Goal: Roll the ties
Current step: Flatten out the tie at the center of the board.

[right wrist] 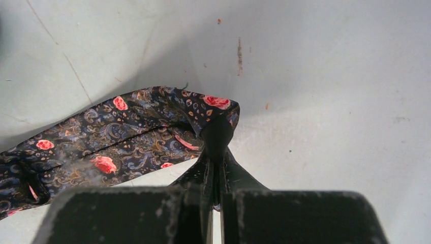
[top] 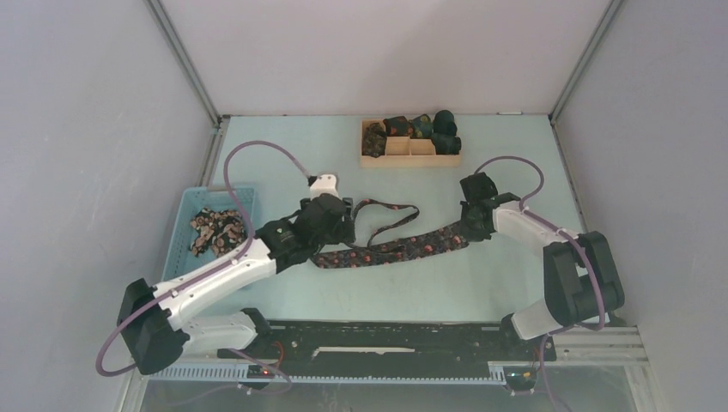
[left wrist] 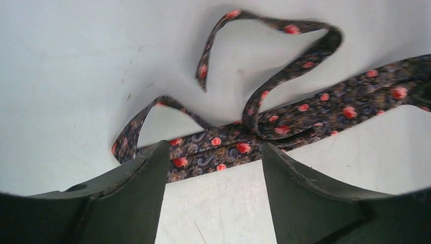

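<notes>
- Left gripper [left wrist: 214, 152]: released, its two dark fingers [left wrist: 137, 188] spread wide with nothing clamped between them.
- Floral tie [left wrist: 305, 109], left wrist view: the wide band runs crosswise just past the left fingertips, passing behind both tips and across the gap. Whether the tips touch the fabric, cannot tell.
- Further out from the left gripper, the narrow end of the tie doubles back in loose loops. One loop stands off to the gripper's left and a larger one lies ahead and to its right.
- Right gripper [right wrist: 217, 133]: clenched, fingers pressed together, grasping the end of the floral tie [right wrist: 127, 129]. The fabric folds over the fingertips, and the rest of the band trails away to the gripper's left, flat on the table.
- Top view: the floral tie [top: 395, 247] lies stretched between the two grippers on the pale blue table [top: 429, 292]. The left gripper [top: 330, 221] is over one end and the right gripper [top: 470, 225] is on the other.
- The narrow part curls back on the far side of the band, between the grippers.
- Light-blue basket [top: 185, 206]: to the outer side of the left gripper, near it. It holds a heap of unrolled ties [top: 215, 230].
- Wooden divided tray [top: 410, 160]: beyond both grippers, well apart from them, at the far edge of the table. Dark rolled ties [top: 442, 129] sit in its compartments; which ones exactly, too small to tell.
</notes>
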